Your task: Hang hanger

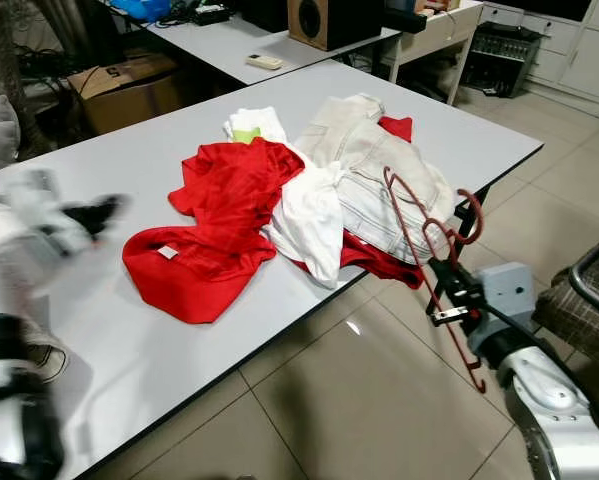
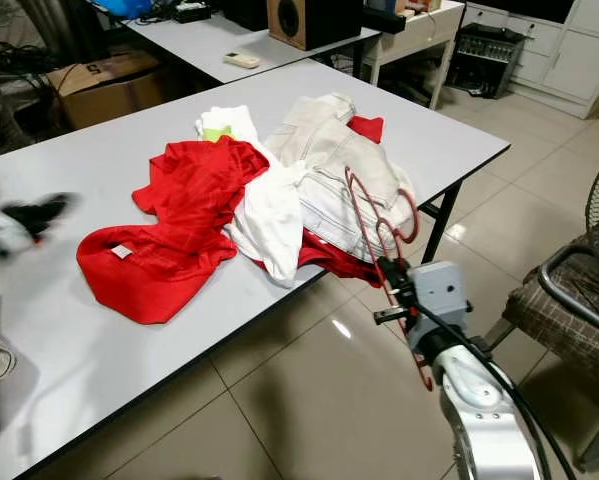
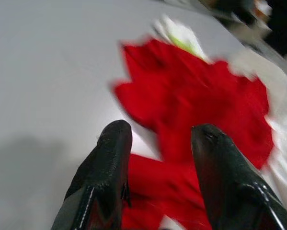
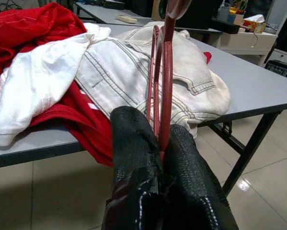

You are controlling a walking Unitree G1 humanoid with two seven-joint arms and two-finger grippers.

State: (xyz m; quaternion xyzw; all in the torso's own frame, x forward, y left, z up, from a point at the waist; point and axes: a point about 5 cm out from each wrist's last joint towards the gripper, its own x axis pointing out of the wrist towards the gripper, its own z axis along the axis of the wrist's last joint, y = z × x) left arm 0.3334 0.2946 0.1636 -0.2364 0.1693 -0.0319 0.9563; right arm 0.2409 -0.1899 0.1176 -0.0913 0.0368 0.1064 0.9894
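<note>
A dark red wire hanger (image 4: 166,72) stands upright in my right gripper (image 1: 442,292), which is shut on its middle just off the table's near right edge. Its hook (image 1: 477,222) curls beside the pale denim garment (image 1: 379,165). In the right wrist view the two black fingers (image 4: 131,143) pinch the wire. My left gripper (image 1: 104,213) is blurred over the left of the grey table (image 1: 129,340). It is open (image 3: 157,132) and points at a red garment (image 1: 214,225).
A white shirt (image 1: 309,215) and more red cloth lie heaped mid-table. A woven chair (image 1: 589,300) stands on the tiled floor at right. Behind are a second table (image 1: 219,45) with a speaker (image 1: 324,20), a cardboard box (image 1: 129,85) and white cabinets (image 1: 579,50).
</note>
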